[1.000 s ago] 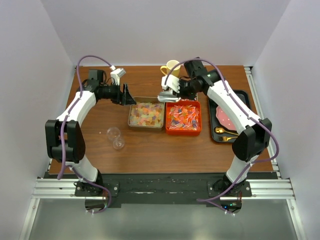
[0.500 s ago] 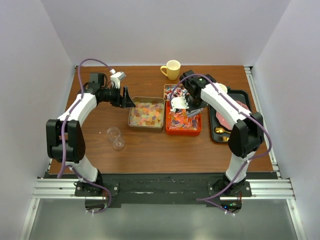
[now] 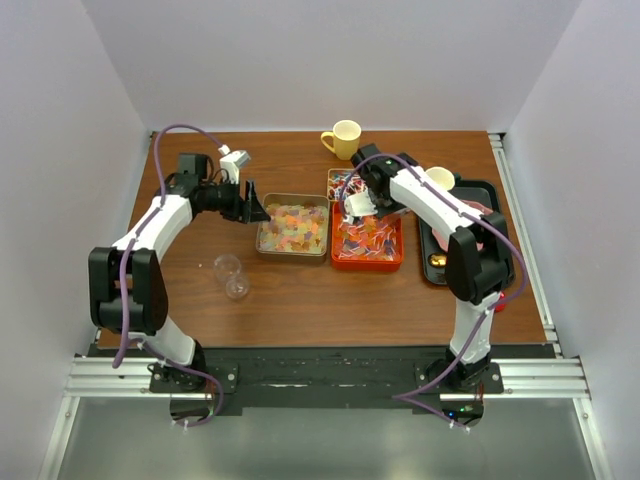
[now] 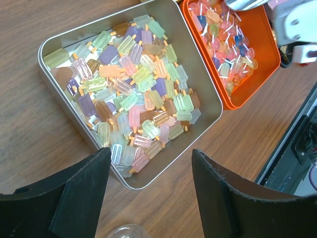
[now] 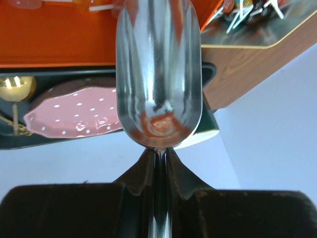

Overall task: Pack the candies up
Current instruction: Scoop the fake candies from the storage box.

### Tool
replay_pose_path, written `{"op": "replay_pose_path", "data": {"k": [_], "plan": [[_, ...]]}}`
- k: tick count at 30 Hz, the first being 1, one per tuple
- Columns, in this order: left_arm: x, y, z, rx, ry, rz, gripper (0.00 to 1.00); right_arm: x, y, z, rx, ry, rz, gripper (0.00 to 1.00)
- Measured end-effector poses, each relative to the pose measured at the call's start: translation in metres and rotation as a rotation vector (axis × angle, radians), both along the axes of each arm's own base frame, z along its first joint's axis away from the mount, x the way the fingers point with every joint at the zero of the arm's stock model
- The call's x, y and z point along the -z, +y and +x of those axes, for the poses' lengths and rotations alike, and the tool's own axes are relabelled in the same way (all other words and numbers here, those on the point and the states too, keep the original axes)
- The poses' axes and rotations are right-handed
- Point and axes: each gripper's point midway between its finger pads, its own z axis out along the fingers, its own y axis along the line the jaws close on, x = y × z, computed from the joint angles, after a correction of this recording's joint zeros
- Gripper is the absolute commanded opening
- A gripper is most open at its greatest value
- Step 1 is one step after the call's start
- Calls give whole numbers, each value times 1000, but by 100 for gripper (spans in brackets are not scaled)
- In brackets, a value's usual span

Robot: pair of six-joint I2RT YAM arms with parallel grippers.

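Pastel popsicle-shaped candies (image 4: pixel 133 89) fill a silver tin (image 3: pixel 262 240). Orange-yellow-red candies (image 3: pixel 368 235) lie in an orange tray (image 3: pixel 395 262). Red-blue-white wrapped candies (image 3: pixel 343 182) sit in a small tray behind it. My left gripper (image 3: pixel 252 206) is open and empty at the tin's back left corner; in the left wrist view its midpoint (image 4: pixel 151 173) hangs over bare wood beside the tin (image 4: pixel 213 111). My right gripper (image 5: pixel 159 153) is shut on the handle of a metal scoop (image 5: pixel 158 74), which looks empty. In the top view the right gripper (image 3: pixel 370 207) is over the back of the orange tray.
A yellow mug (image 3: pixel 343 138) stands at the back. A black tray (image 3: pixel 494 195) on the right holds a pink dotted plate (image 5: pixel 74 116) and a gold spoon (image 5: pixel 15 87). A clear round container (image 3: pixel 232 275) lies on the wood in front of the left arm.
My right gripper turned with the scoop and shifted a little to the right, staying over the orange tray. The left arm barely moved.
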Motion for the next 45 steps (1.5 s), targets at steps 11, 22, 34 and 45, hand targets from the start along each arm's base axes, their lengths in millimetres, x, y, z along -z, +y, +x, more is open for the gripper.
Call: {"op": "replay_pose_path", "data": {"k": [11, 22, 34, 45], "plan": [[1, -1, -4, -8, 8, -11, 70, 18, 17, 1, -128, -20, -87, 0], [5, -1, -9, -5, 6, -15, 69, 21, 24, -14, -183, 62, -24, 0], [4, -1, -10, -4, 3, -17, 69, 26, 24, -17, -238, 103, 19, 0], [2, -2, -7, -4, -16, -18, 69, 34, 31, -13, -281, 147, 38, 0]]}}
